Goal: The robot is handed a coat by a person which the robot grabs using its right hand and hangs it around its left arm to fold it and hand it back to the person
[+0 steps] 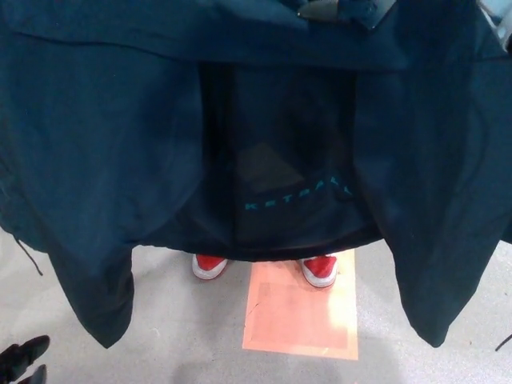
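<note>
Floor (160,320): one orange patch (300,312), two red shoes (210,266); one coat (104,144) above; left hand (22,360) unclear.

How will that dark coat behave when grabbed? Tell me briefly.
Probably floppy: the coat hangs in soft folds and its sleeves dangle limp toward the floor. Likely light for its size, since the fabric looks thin and unpadded. It may slide in a grip, as the cloth looks smooth.
</note>
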